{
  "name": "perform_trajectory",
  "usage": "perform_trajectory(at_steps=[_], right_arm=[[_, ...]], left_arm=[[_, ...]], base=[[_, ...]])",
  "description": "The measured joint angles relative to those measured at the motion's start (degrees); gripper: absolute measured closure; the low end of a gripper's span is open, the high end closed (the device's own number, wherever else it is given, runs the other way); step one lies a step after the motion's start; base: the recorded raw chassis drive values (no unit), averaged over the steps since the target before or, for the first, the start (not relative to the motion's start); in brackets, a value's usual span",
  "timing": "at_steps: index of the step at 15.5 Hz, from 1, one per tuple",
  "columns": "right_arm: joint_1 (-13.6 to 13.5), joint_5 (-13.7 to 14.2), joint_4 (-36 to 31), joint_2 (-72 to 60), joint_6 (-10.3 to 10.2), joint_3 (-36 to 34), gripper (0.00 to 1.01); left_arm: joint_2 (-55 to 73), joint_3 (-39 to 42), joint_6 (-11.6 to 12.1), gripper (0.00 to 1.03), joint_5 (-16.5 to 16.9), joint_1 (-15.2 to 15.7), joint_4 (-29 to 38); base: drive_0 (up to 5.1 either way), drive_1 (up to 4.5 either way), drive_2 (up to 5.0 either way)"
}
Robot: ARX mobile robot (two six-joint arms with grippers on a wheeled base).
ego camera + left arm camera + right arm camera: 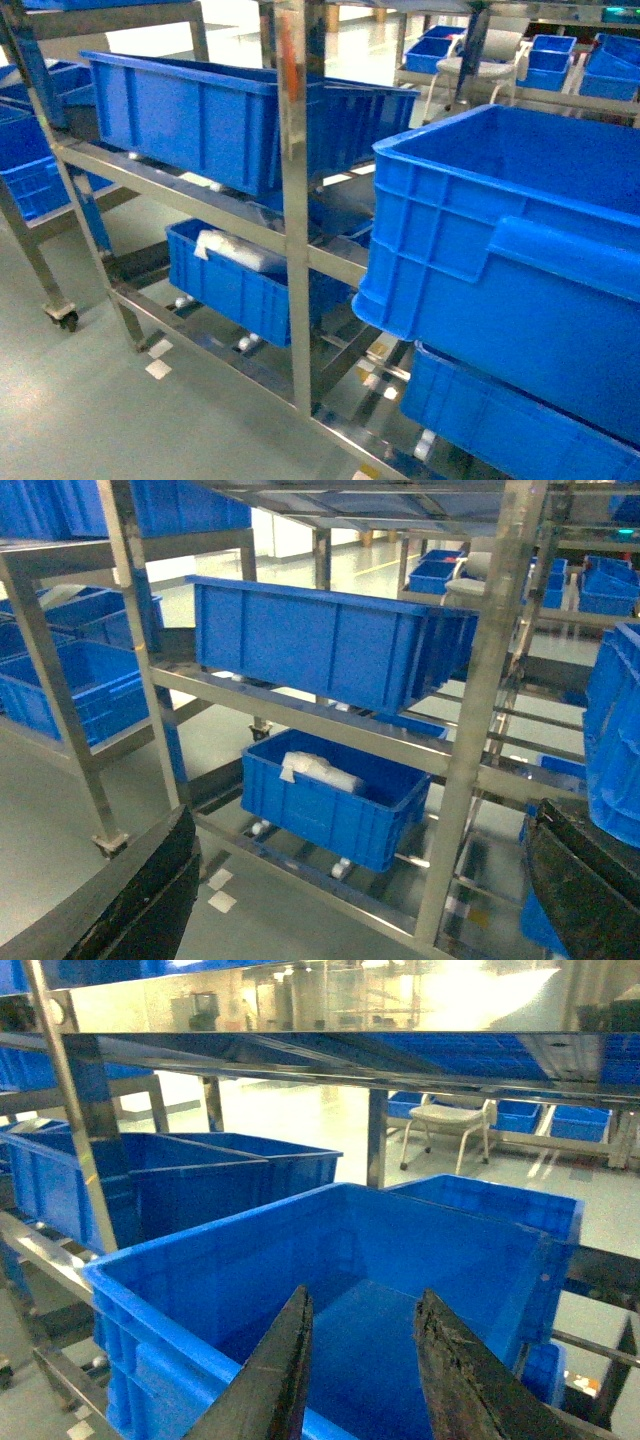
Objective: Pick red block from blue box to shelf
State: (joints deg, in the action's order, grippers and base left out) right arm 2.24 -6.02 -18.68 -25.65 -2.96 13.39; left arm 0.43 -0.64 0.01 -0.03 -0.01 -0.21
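The red block does not show in any view. The shelf [296, 215] is a steel rack holding dark blue ribbed crates; it also appears in the left wrist view [480, 695]. My left gripper [360, 880] is open wide, its dark fingers [150, 900] at the frame's lower corners, with only floor and rack between them. My right gripper [365, 1295] hangs open over the rim of an empty dark blue crate [200, 1295], with nothing between its fingers [285, 1370]. Neither gripper shows in the head view.
A large dark blue crate [520, 260] fills the right of the head view, with another [220, 115] on the middle tier. A lower crate [245, 280] holds a white bundle [235, 250]. A white chair [480, 70] and more crates stand behind. Grey floor lies at lower left.
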Motion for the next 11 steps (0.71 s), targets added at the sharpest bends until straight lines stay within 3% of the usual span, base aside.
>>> perform_trajectory(at_steps=[11], right_arm=[[0.0, 0.0, 0.0, 0.0, 0.0, 0.0, 0.76]], left_arm=[[0.0, 0.0, 0.0, 0.05, 0.0, 0.0, 0.0]], base=[[-1.6, -1.59, -1.6]])
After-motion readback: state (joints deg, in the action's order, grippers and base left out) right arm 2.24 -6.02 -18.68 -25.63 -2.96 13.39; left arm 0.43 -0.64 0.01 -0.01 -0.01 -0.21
